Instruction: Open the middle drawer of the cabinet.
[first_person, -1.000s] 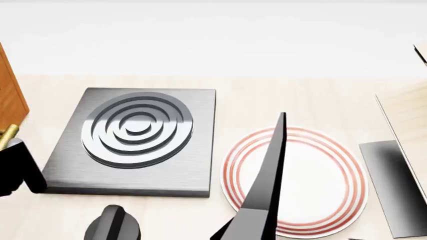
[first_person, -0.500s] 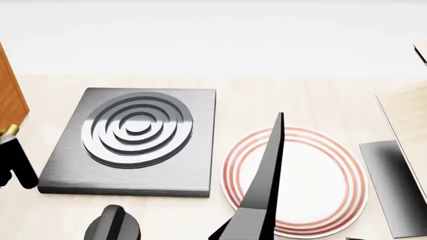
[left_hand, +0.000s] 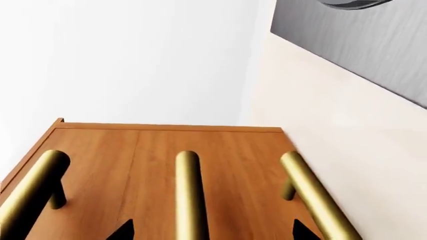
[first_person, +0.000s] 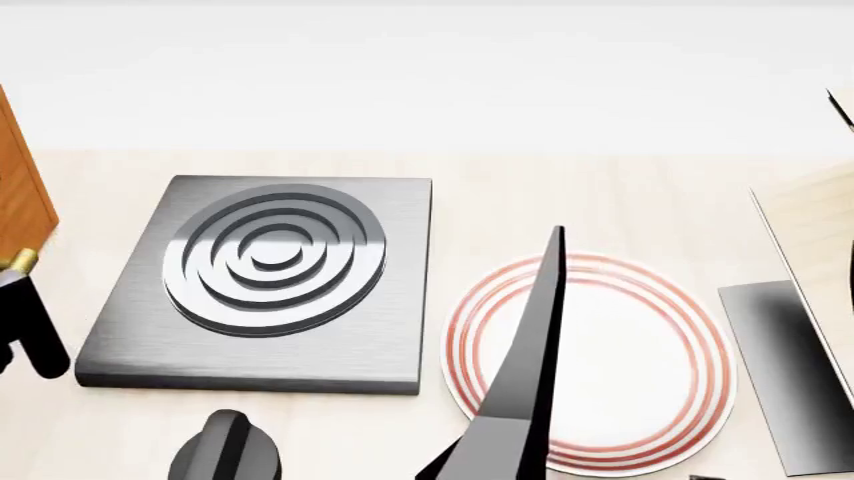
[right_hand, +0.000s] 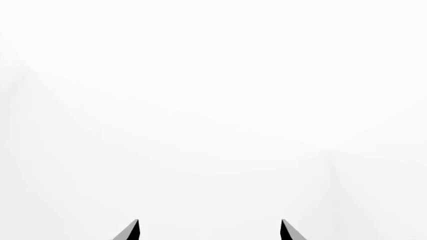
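Before cabinet, left gripper jaws apart, straddling middle drawer handle (contact unclear); right gripper open, empty.

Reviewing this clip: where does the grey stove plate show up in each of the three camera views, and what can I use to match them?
Head view: the grey stove plate lies left of centre, beside the red-ringed plate.
Left wrist view: only one edge of it shows at the upper right corner, beyond the cabinet.
Right wrist view: not in it; only white background.
Shared landmark: the orange-brown cabinet, at the head view's left edge.
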